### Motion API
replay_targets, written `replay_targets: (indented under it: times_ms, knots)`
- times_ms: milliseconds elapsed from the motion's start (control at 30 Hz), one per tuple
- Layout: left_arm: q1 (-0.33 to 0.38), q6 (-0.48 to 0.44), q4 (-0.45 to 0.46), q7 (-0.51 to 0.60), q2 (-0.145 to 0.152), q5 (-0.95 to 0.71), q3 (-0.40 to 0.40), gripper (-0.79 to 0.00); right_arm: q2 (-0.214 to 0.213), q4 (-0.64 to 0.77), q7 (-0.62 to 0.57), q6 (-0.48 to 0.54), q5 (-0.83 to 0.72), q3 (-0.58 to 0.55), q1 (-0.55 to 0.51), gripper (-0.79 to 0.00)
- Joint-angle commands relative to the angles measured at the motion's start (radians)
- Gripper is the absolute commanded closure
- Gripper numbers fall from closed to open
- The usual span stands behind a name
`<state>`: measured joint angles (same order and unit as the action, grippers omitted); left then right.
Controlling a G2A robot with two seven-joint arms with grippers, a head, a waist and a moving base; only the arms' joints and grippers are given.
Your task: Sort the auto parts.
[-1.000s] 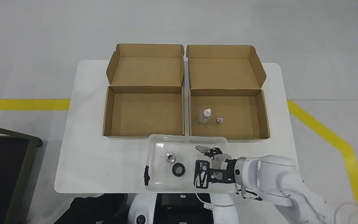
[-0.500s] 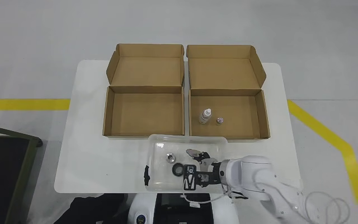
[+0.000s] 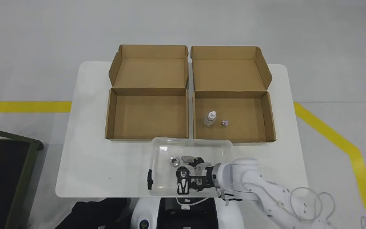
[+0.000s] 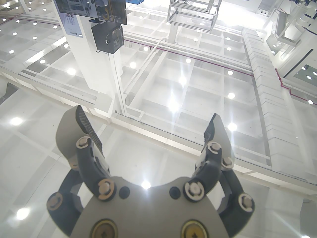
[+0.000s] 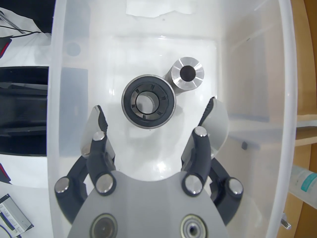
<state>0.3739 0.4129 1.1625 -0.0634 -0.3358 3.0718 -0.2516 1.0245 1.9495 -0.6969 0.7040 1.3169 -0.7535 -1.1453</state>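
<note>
now that the right gripper has slid across the clear bin to the black bearing, its fingers hang spread wide either side of it. looks lined up for a grab, while the left gripper sits wide too, empty

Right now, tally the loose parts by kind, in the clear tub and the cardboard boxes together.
Black ring, in the clear tub: 1
Silver cylinder, same tub: 1
Small bottle, in a cardboard box: 1
Small metal piece, same box: 1
Total: 4
</note>
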Motion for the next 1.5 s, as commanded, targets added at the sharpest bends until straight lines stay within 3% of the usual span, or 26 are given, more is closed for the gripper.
replay_targets:
  times_ms: [0,300,400,567,1067,1467]
  knots:
    - [0.0,0.0,0.0,0.0,0.0,0.0,0.0,-0.785,0.005,-0.008,0.003,-0.004,0.0,0.011,0.009,-0.631]
    - [0.0,0.0,0.0,0.0,0.0,0.0,0.0,-0.785,0.024,-0.049,0.021,-0.011,-0.014,0.046,0.038,-0.496]
    - [0.0,0.0,0.0,0.0,0.0,0.0,0.0,-0.785,0.028,-0.062,0.024,-0.01,-0.014,0.049,0.044,-0.366]
    - [0.0,0.0,0.0,0.0,0.0,0.0,0.0,-0.785,0.029,-0.064,0.027,-0.004,-0.026,0.04,0.045,0.0]
    - [0.0,0.0,0.0,0.0,0.0,0.0,0.0,-0.785,-0.005,0.018,0.067,0.05,-0.133,-0.101,-0.018,0.0]
    - [0.0,0.0,0.0,0.0,0.0,0.0,0.0,-0.785,-0.034,0.18,0.262,0.063,-0.19,-0.28,-0.095,0.0]
